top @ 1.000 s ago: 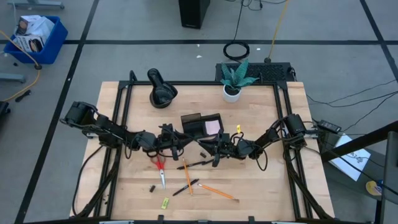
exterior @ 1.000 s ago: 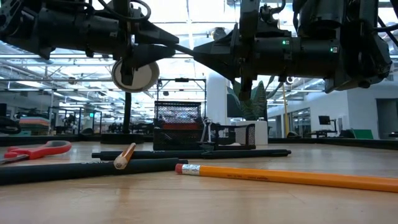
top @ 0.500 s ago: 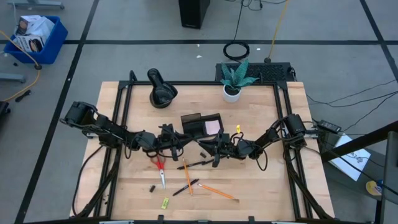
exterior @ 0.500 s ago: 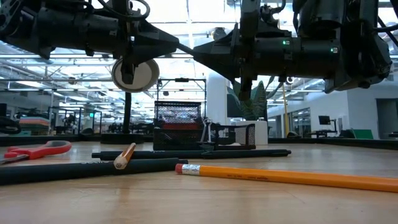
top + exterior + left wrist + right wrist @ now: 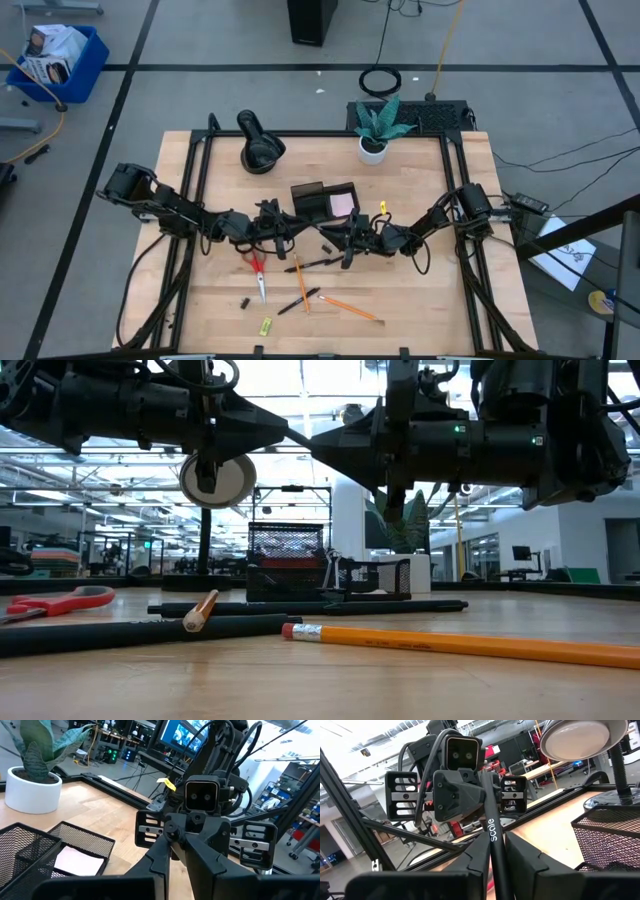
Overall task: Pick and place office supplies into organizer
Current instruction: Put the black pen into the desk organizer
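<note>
A black pen (image 5: 491,832) hangs above the table's middle, spanning the short gap between my two grippers, which point level at each other. My left gripper (image 5: 298,232) is shut on one end and my right gripper (image 5: 328,238) on the other. In the low view only a thin stretch of the pen (image 5: 300,436) shows between the fingertips. Just beyond them the black mesh organizer (image 5: 312,196) stands on the table with a pink sticky-note pad (image 5: 343,203) inside. Red-handled scissors (image 5: 258,270), orange pencils (image 5: 350,308), other black pens (image 5: 320,263), a small black clip (image 5: 244,302) and a yellow-green piece (image 5: 266,325) lie on the near half. My left gripper pinches the pen's end (image 5: 172,851) between its two fingers, coming level from the table's left, fingers along the pen. Its own fingers hide most of the contact. My right gripper pinches the pen's barrel (image 5: 495,857) between its two fingers, level from the table's right and along the pen, which runs on toward my left gripper (image 5: 470,795). The pen is lifted clear and roughly level.
A round black lamp (image 5: 258,145) stands at the far left of the table and a white plant pot (image 5: 373,148) at the far middle. A small yellow tag (image 5: 382,208) sits on my right arm's cable. Bare wood lies at the near right.
My left gripper's fingers have closed onto the pen's end. Both arms and the pen have stayed in place.
</note>
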Tool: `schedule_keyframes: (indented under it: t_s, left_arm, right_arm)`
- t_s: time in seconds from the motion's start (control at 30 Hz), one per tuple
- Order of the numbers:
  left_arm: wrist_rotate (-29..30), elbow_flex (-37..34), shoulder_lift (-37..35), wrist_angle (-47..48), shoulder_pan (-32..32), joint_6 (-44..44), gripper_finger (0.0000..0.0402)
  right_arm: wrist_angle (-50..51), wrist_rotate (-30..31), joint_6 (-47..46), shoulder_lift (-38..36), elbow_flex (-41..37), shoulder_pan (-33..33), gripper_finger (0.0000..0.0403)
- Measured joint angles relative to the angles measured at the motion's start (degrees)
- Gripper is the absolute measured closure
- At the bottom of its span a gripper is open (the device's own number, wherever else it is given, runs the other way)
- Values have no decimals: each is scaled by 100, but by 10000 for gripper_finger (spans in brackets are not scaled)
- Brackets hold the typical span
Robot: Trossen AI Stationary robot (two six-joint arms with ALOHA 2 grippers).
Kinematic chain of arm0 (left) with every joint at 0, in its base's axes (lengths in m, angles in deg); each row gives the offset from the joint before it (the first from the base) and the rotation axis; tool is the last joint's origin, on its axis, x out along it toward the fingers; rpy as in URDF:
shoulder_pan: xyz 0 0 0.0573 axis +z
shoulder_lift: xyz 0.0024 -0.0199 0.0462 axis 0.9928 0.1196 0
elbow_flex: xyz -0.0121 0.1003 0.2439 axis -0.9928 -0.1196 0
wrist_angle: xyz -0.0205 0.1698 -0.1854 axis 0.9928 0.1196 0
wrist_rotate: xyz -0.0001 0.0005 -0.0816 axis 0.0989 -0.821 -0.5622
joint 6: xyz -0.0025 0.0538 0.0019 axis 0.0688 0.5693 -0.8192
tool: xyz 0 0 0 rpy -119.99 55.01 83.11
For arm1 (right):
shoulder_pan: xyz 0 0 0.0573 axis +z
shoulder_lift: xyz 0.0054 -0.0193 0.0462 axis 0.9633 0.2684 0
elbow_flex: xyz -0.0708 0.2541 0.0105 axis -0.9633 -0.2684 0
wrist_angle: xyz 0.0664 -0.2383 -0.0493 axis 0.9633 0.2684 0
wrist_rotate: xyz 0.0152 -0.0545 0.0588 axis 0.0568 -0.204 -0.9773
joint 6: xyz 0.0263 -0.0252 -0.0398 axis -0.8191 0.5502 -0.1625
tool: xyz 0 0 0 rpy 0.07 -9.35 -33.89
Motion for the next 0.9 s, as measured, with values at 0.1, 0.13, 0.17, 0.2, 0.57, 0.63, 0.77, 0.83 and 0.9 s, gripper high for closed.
schedule_keyframes:
  t_s: [0.1, 0.13, 0.17, 0.2, 0.57, 0.63, 0.77, 0.83, 0.9]
  left_arm:
    - [40, 0, 0, 2, 0, 49, 355]
    - [82, 0, 0, -1, -1, 59, 355]
    - [114, 0, 0, -10, -2, 74, 355]
    - [122, 0, 0, -26, 1, 95, 355]
    - [157, 0, 0, -31, -2, 143, 355]
    - [161, 0, 0, -31, 0, 143, 356]
    - [172, -2, 0, -28, 2, 143, 356]
    - [177, -2, 0, -28, 2, 143, 356]
    - [179, -2, 0, -28, 2, 150, 356]
  right_arm:
    - [7, 9, 0, 0, 0, -2, 351]
    - [7, 12, 0, 0, 0, -2, 350]
    - [10, 14, 0, 0, 0, -6, 348]
    - [9, 24, 0, 0, 0, -9, 347]
    - [20, 30, -55, 0, 2, -7, 311]
    - [22, 26, -105, 0, 2, -4, 295]
    - [26, 14, -197, 0, 2, -2, 259]
    - [26, 6, -196, 0, 2, 0, 242]
    - [26, 4, -196, 0, 2, 0, 226]
